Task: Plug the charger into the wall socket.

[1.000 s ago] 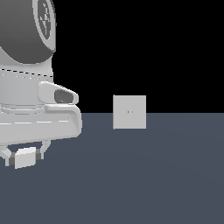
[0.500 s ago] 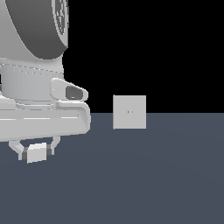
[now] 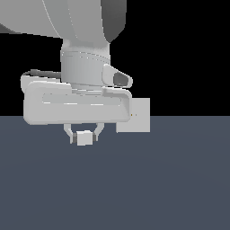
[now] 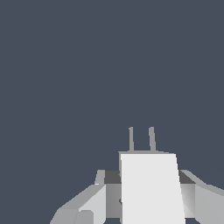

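Observation:
The charger [image 3: 84,138] is a small off-white block held between my gripper's [image 3: 83,135] two fingers, lifted above the dark floor. In the wrist view the charger [image 4: 151,188] fills the lower middle, with two thin grey prongs [image 4: 141,139] sticking out from its far end. The wall socket [image 3: 138,117] is an upright white square plate with two tiny dots, standing to the exterior view's right of the gripper; its near edge is hidden behind my hand. The socket does not show in the wrist view.
A flat dark grey floor [image 3: 170,179] spreads across the lower half of the exterior view and fills the wrist view [image 4: 87,65]. The arm's large white body [image 3: 76,103] blocks the upper left of the exterior view.
My arm has moved toward the exterior view's right with the charger in the gripper, closing most of the sideways gap to the wall socket. The hand now overlaps the socket's edge.

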Controlling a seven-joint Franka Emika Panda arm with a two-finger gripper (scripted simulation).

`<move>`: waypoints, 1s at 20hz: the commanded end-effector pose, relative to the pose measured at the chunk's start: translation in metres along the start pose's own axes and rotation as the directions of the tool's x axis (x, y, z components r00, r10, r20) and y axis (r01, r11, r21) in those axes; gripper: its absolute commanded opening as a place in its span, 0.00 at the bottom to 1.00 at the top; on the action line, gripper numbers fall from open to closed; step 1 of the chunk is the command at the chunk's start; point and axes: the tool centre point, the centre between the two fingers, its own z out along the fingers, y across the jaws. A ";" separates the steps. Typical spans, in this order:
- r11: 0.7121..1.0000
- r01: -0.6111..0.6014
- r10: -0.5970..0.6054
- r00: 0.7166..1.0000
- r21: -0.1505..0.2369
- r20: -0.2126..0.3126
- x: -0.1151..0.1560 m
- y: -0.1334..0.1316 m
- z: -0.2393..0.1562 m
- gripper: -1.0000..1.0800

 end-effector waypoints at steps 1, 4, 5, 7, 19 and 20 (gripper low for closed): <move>0.999 -0.051 0.051 0.999 -0.014 -0.001 -0.002 0.030 -0.013 0.00; 0.994 -0.105 0.105 0.994 -0.029 -0.002 -0.007 0.062 -0.026 0.00; 0.992 -0.121 0.121 0.993 -0.033 -0.003 -0.008 0.072 -0.031 0.00; 0.988 -0.151 0.151 0.989 -0.041 -0.004 -0.012 0.089 -0.038 0.00; 0.973 -0.221 0.221 0.975 -0.061 -0.008 -0.021 0.130 -0.057 0.00; 0.973 -0.221 0.221 0.975 -0.061 -0.008 -0.021 0.130 -0.057 0.00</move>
